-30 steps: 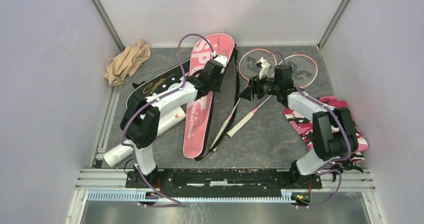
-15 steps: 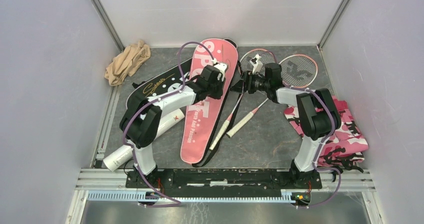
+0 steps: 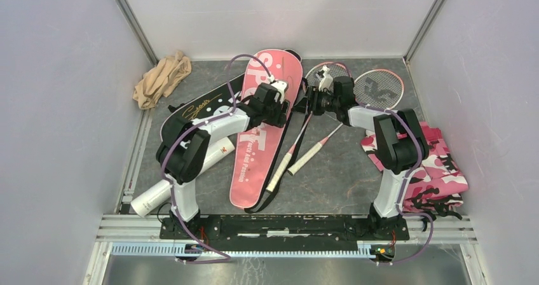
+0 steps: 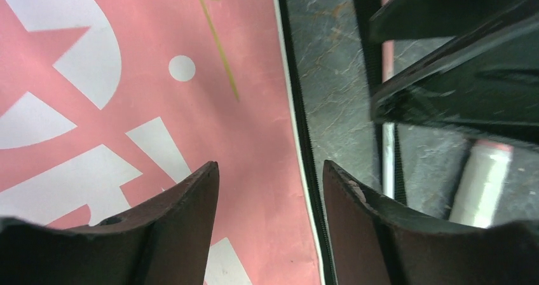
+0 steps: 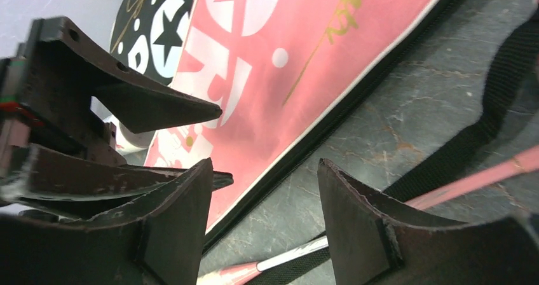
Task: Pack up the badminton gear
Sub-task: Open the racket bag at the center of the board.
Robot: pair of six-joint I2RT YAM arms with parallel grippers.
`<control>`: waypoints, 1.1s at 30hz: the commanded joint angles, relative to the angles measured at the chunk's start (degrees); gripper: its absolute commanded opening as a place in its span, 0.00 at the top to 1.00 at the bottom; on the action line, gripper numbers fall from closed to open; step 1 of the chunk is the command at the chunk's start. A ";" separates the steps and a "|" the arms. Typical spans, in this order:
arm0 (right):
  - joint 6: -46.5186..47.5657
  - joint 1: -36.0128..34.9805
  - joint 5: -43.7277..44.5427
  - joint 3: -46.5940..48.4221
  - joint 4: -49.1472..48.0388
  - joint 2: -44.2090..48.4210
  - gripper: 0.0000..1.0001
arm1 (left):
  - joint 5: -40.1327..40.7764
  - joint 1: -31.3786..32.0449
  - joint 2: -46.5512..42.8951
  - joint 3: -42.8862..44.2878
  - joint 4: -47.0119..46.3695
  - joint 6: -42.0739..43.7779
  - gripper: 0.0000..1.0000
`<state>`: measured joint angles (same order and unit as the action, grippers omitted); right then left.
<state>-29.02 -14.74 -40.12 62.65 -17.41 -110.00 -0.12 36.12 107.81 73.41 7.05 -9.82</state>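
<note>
The pink racket bag (image 3: 260,139) lettered SPORT lies flat in the middle of the table, partly over the black bag (image 3: 194,110). My left gripper (image 3: 285,104) hovers open over the pink bag's right zipper edge (image 4: 299,139) with nothing between its fingers. My right gripper (image 3: 307,102) faces it from the right, open and empty, low over the table beside that edge (image 5: 305,139). Two pink-framed rackets (image 3: 380,86) lie right of the bag, white handles (image 3: 304,159) pointing to the near side. One shaft (image 5: 470,180) runs under my right gripper. A white tube (image 3: 152,194) lies near left.
A beige cloth (image 3: 162,78) sits in the far left corner. A pink camouflage cloth (image 3: 435,164) lies under the right arm. The bag's black strap (image 5: 496,119) trails across the table beside the rackets. Walls close in on three sides.
The pink bag, held up by its edge a second ago, now lies flat. My left gripper has opened and let go of it. The right gripper has moved left towards the bag.
</note>
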 commanded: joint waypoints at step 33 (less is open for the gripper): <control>13.48 11.63 -1.26 -5.93 11.99 6.77 0.37 | 9.27 4.89 7.67 3.42 -0.91 8.20 0.91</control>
<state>-15.97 -3.01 -39.51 56.77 -3.36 -103.77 12.05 42.61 116.57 76.23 7.05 -1.37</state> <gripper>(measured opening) 0.636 0.181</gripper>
